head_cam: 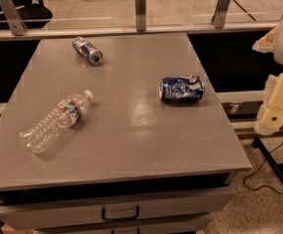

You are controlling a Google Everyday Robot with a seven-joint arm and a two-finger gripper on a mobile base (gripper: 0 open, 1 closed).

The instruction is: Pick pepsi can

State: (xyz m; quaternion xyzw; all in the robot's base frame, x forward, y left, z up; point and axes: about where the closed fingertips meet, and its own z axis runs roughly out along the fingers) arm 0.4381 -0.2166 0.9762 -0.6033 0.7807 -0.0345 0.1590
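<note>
The pepsi can, dented, blue with white patches and silver ends, lies on its side on the right part of the grey table top. My gripper shows as cream-coloured parts at the right edge of the view. It is beyond the table's right edge, to the right of the can and apart from it.
A slim silver-and-dark-blue can lies on its side at the back left. A clear plastic bottle lies at the front left. Drawers are under the table top. A glass railing runs behind. Cables and a black stand leg cross the floor at right.
</note>
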